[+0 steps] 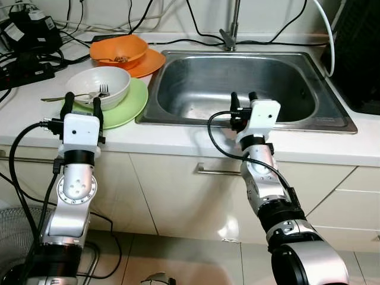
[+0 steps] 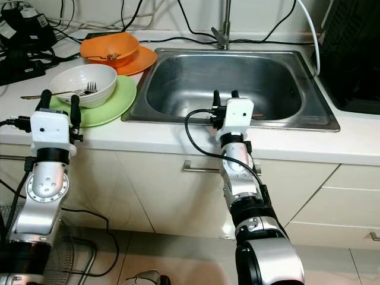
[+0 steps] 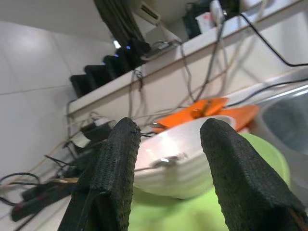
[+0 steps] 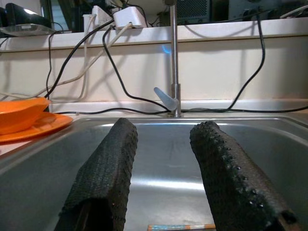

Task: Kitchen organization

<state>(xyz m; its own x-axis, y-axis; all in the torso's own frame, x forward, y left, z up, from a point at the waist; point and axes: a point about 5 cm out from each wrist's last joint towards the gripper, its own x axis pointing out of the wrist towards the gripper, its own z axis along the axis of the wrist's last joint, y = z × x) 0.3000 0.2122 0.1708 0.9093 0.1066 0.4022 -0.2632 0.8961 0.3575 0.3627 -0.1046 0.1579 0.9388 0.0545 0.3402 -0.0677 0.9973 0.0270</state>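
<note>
The robot stands at the counter [image 1: 178, 142] with both arms raised, and this looks like the start of clearing the dirty dishes, with nothing picked up so far. The left gripper [image 1: 82, 102] hovers at the counter's front edge, its two black fingers spread apart and empty, pointing at the white bowl [image 1: 98, 86], which sits just beyond them on a green plate [image 1: 127, 105]. A fork [image 1: 102, 90] lies in that bowl, its handle sticking out over the rim to the left. Behind, an orange bowl [image 1: 119, 50] rests on an orange plate [image 1: 149, 63], with some small scrap of food or cutlery in it that I cannot make out. The right gripper [image 1: 243, 98] hangs over the near rim of the steel sink [image 1: 237, 83], fingers likewise apart and holding nothing; a thin orange stick-like thing [image 2: 256, 114] lies in the basin near it. My guess is that the next move is for the left arm to reach forward and close on the white bowl's rim, minding that the loose fork may slide or tip out when the bowl is lifted.
</note>
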